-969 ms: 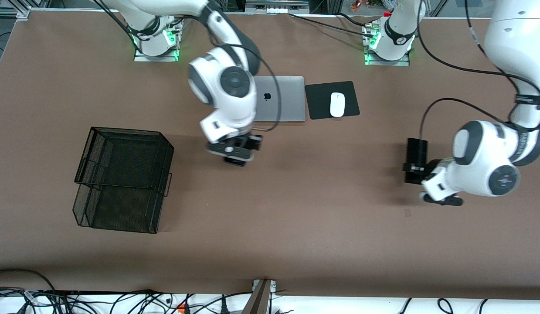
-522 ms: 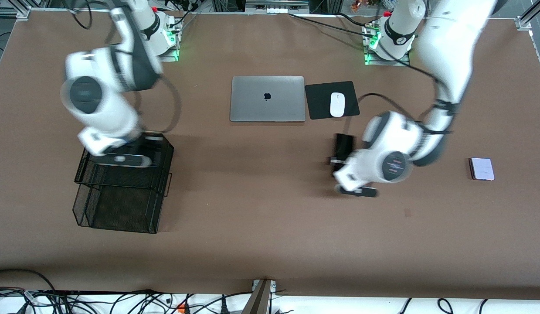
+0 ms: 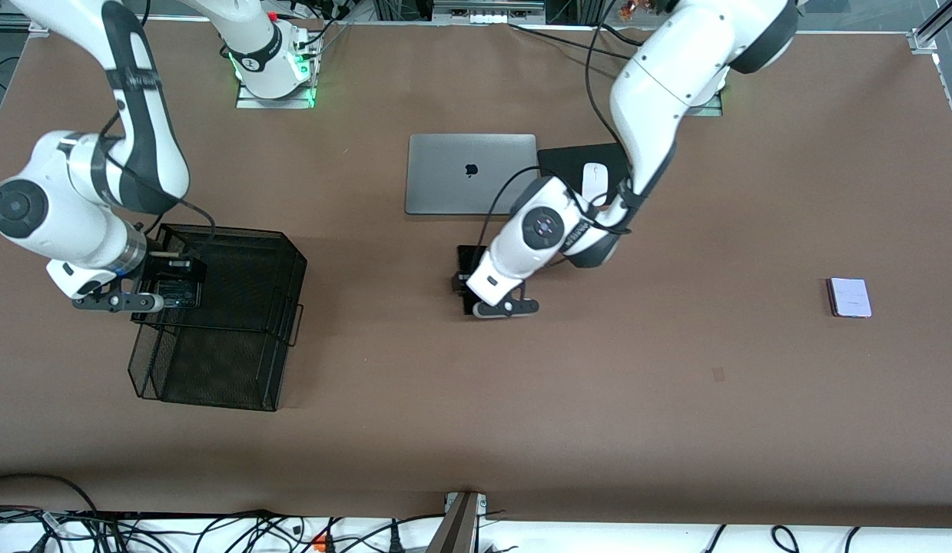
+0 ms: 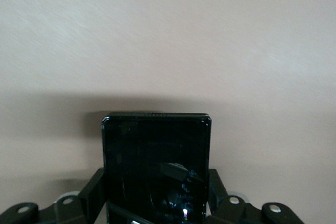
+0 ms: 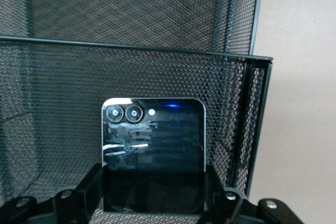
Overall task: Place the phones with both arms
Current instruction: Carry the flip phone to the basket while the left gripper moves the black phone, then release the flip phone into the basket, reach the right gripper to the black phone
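My right gripper (image 3: 168, 290) is shut on the small squarish black phone (image 3: 178, 293) and holds it over the black mesh basket (image 3: 291, 257). In the right wrist view that phone (image 5: 152, 145) sits between the fingers (image 5: 86, 190), with the basket's mesh walls (image 5: 131, 19) around it. My left gripper (image 3: 471, 288) is shut on the long slim black slab phone (image 3: 465, 259) over the table's middle, near the laptop. The slab (image 4: 156, 161) also fills the left wrist view's lower middle, above bare table. The pale lilac-white phone (image 3: 850, 297) lies flat toward the left arm's end.
A closed grey laptop (image 3: 472, 174) lies in the middle, toward the bases. Beside it a white mouse (image 3: 592, 175) sits on a black pad (image 3: 568, 165), partly covered by the left arm. The two-tier basket stands toward the right arm's end.
The right arm swung from the table's middle to the basket with the squarish phone. The left arm carried the slab from its own end to the middle, uncovering the lilac phone.
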Robot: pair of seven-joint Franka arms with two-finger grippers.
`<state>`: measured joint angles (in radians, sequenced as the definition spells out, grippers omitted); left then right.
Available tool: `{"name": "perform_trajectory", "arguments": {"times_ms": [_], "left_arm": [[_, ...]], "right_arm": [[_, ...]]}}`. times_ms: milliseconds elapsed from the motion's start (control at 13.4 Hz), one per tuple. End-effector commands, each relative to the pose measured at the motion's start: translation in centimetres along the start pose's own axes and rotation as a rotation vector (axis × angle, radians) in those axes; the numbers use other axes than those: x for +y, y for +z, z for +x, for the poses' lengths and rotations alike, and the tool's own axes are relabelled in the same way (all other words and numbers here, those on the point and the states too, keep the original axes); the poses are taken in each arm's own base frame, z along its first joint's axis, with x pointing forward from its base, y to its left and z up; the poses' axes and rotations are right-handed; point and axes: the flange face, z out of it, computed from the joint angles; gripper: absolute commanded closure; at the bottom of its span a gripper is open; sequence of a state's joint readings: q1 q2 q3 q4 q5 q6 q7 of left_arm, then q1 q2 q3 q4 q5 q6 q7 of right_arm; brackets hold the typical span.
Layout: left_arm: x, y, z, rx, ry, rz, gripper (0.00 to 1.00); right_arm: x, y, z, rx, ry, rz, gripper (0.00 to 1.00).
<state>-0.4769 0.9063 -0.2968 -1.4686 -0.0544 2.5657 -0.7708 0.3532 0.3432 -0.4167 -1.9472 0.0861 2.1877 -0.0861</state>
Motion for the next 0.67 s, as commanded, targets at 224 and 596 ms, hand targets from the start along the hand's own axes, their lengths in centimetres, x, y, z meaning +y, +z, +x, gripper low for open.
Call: {"name": "perform_trajectory", "arguments": {"times_ms": [224,596], "left_arm": [[-0.1,-2.5,1.3,0.003,-0.035,0.007,0.0],[-8.2,-13.0,5.8,-0.175,-0.06,0.389,0.0]], "right_arm": [[-0.9,-5.1,1.7,0.017,-0.016,0.028,0.0],[-7.5,-13.7,2.4,-0.018,-0.008,0.029,0.0]]}}
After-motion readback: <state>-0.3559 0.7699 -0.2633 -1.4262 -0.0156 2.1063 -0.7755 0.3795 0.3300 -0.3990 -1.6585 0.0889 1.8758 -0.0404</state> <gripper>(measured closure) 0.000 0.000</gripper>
